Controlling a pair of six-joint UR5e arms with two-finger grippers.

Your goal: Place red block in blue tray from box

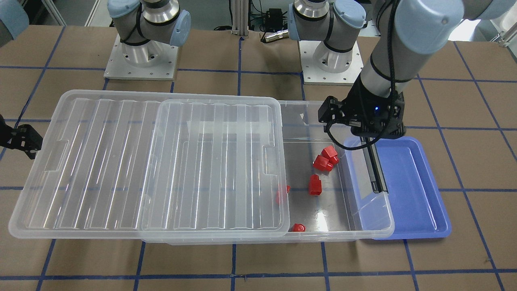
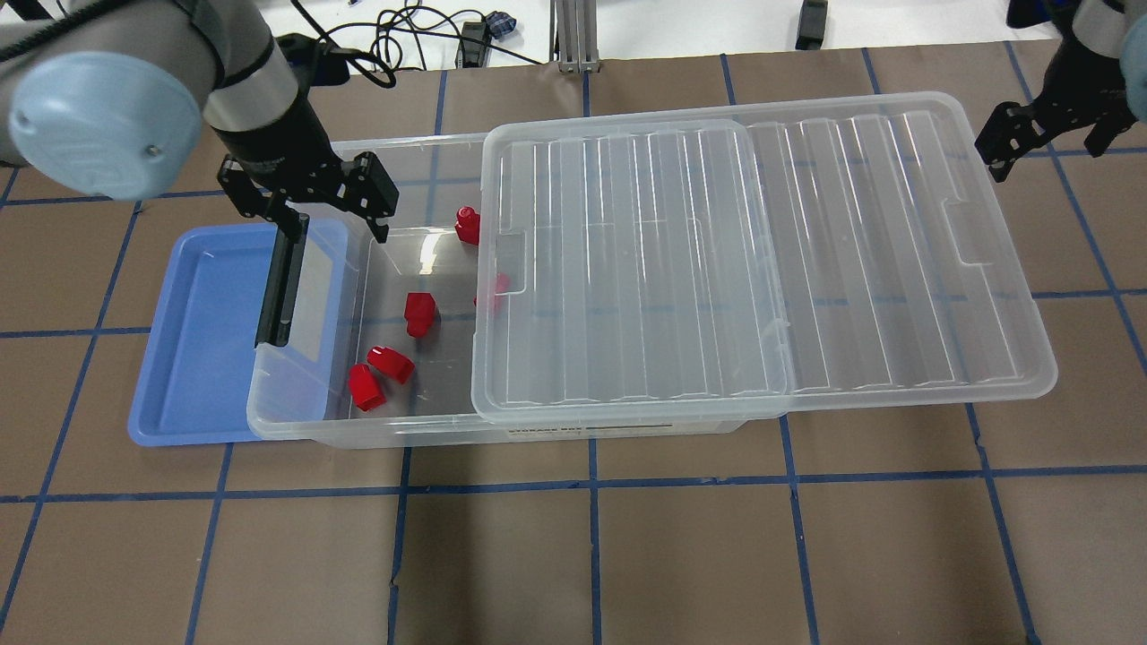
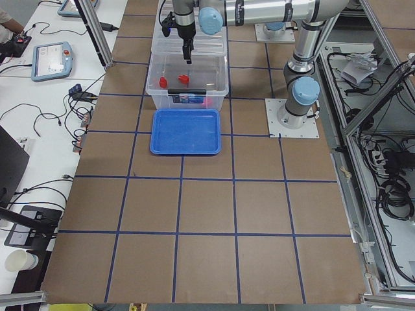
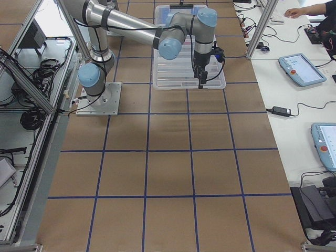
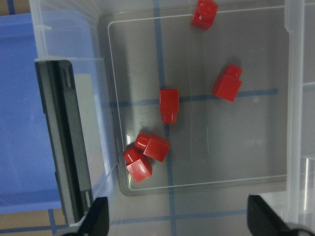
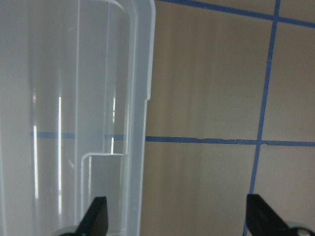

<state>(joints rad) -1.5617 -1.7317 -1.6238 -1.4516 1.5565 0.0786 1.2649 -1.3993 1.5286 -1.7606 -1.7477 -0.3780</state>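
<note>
Several red blocks lie on the open floor of the clear box (image 2: pixel 305 421): one alone (image 2: pixel 419 313), a pair (image 2: pixel 376 374), one near the far wall (image 2: pixel 466 224), and one half under the lid (image 2: pixel 497 288). The left wrist view shows the single block (image 5: pixel 169 104) and the pair (image 5: pixel 146 156). The blue tray (image 2: pixel 206 340) sits empty beside the box's end with the black clip handle (image 2: pixel 282 282). My left gripper (image 2: pixel 305 202) is open and empty above that end of the box. My right gripper (image 2: pixel 1044 125) is open and empty beside the lid's far end.
The ribbed clear lid (image 2: pixel 762 269) is slid toward my right, so it covers most of the box and overhangs its far end. The lid's edge (image 6: pixel 138 123) fills the left of the right wrist view. Brown table with blue tape lines (image 2: pixel 591 555) lies all around.
</note>
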